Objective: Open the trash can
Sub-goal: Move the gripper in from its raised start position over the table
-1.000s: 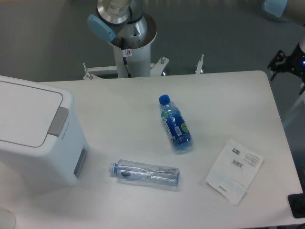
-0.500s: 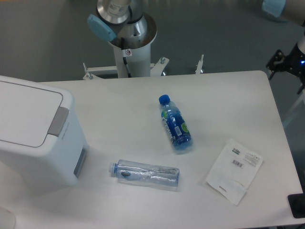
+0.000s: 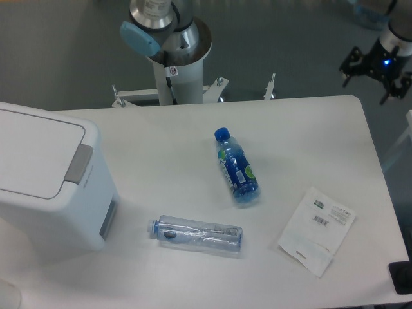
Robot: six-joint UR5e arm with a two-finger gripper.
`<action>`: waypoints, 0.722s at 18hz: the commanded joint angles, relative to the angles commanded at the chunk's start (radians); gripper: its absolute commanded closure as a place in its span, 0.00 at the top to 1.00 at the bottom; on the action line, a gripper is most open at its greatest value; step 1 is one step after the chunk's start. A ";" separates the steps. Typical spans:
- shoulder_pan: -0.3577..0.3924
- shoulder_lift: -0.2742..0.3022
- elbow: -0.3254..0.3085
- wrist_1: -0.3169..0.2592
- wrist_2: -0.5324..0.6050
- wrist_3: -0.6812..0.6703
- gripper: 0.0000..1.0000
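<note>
— What does the fixed camera show on the table (image 3: 161, 154)?

— The trash can (image 3: 48, 183) sits at the left edge, partly cut off by the frame. Its flat white lid (image 3: 35, 151) lies down on the body, and the grey latch tab (image 3: 78, 163) is at the lid's right side. A grey panel (image 3: 108, 217) shows on the wall facing the bottles.

— And the gripper?

— The gripper (image 3: 378, 64) is at the upper right, off the far right corner of the table, well apart from the trash can. It is dark, with a small blue light, and holds nothing. Its fingers look spread.

— What else lies there?

— A blue bottle (image 3: 236, 167) lies on its side near the middle, cap toward the far edge. A clear bottle (image 3: 196, 234) lies on its side nearer the front, cap pointing toward the trash can. A white packet (image 3: 317, 230) with printed labels lies to the right. The arm's base (image 3: 174, 51) stands behind the table.
</note>
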 joint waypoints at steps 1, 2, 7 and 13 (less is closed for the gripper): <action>-0.006 0.011 -0.018 0.005 -0.011 -0.032 1.00; -0.008 0.023 -0.034 0.009 -0.031 -0.069 1.00; -0.023 0.075 -0.061 0.011 -0.155 -0.317 1.00; -0.044 0.155 -0.094 0.047 -0.382 -0.616 1.00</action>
